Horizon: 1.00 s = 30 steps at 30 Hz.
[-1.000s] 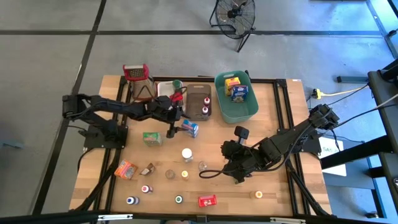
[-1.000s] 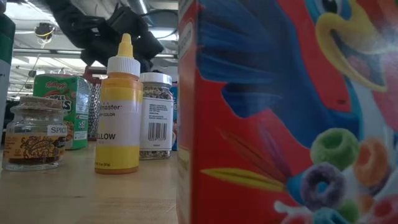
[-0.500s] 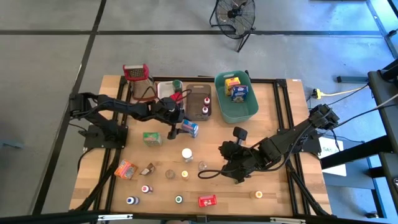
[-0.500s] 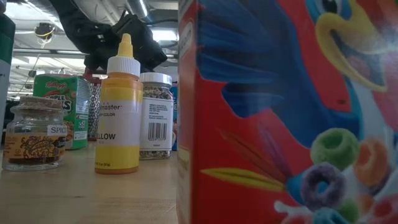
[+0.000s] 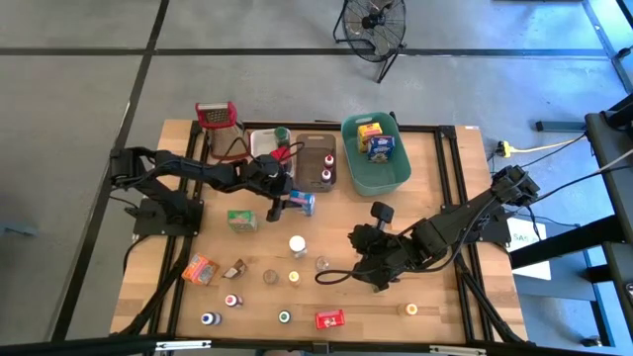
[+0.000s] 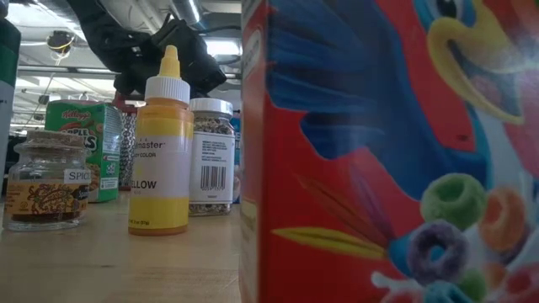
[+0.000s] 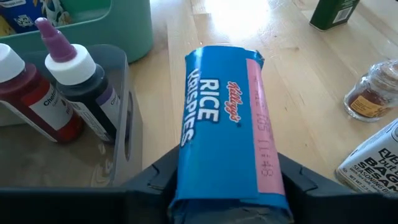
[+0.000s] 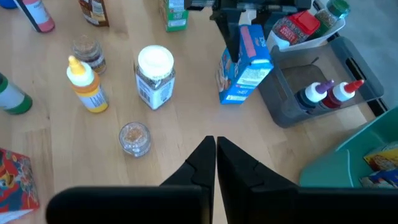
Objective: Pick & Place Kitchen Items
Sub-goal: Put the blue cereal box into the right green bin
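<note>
A blue Rice Krispies box (image 7: 224, 118) stands tilted near the table's middle (image 5: 303, 203), just in front of the grey bin (image 7: 118, 143). My left gripper (image 7: 227, 180) reaches in from the table's left (image 5: 285, 201) and is shut on the box. My right gripper (image 8: 216, 146) hovers shut and holding nothing over the table's near middle (image 5: 326, 277), close to a small glass jar (image 8: 134, 137). Other kitchen items stand scattered across the near half of the table, among them a white-capped sprinkles jar (image 8: 155, 74) and a yellow squeeze bottle (image 8: 87, 87). My left gripper pinches the box's two broad faces between its fingers, at the end nearest the wrist. The fingers come from the table's left, slanting down, and lie along the box. The box is tilted, its upper end in the hold (image 8: 242, 31) and its lower end (image 8: 233, 96) on the table.
The grey bin holds a red and a purple squeeze bottle (image 7: 81, 87). A teal bin (image 5: 376, 173) with small boxes stands at the far right, a white bin (image 5: 263, 140) and a steel grater (image 5: 216, 117) at the far left. A green box (image 5: 241, 220) lies left of the blue one.
My left arm has reached slightly farther toward the blue box, bringing its gripper up around the box's near end. The box has tipped as the gripper closed on it. My right arm has kept still.
</note>
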### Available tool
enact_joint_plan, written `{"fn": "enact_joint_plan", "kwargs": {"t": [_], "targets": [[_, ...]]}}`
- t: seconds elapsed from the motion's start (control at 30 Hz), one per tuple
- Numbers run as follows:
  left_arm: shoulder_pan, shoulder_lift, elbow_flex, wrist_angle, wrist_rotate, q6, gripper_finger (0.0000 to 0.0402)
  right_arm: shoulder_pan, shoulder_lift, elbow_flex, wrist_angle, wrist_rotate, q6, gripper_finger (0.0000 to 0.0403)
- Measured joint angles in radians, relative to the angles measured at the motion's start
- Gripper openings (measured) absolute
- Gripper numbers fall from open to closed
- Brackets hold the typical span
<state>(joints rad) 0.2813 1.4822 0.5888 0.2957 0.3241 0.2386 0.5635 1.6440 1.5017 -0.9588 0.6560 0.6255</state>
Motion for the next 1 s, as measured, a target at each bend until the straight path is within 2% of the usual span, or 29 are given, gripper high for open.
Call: {"fn": "enact_joint_plan", "kwargs": {"t": [0.27, 0.43, 0.63, 0.87, 1.0], "targets": [[0.000, -0.001, 0.034, -0.018, 0.000, -0.023, 0.0135, -0.017, 0.010, 0.000, -0.054, 0.022, 0.074, 0.0022], [-0.006, -0.001, 0.094, -0.115, -0.002, -0.034, 0.0135, -0.026, 0.027, 0.000, -0.047, 0.001, 0.069, 0.0046], [-0.048, -0.027, 0.148, -0.191, -0.046, 0.016, 0.0135, -0.053, 0.027, 0.000, -0.028, 0.033, 0.048, 0.0104], [-0.107, -0.132, 0.164, -0.227, -0.117, 0.034, 0.0134, -0.113, 0.034, 0.000, -0.020, 0.049, 0.055, 0.0198], [-0.143, -0.179, 0.165, -0.215, -0.121, 0.033, 0.0134, -0.156, 0.034, 0.000, 0.012, 0.024, 0.027, 0.0236]]}}
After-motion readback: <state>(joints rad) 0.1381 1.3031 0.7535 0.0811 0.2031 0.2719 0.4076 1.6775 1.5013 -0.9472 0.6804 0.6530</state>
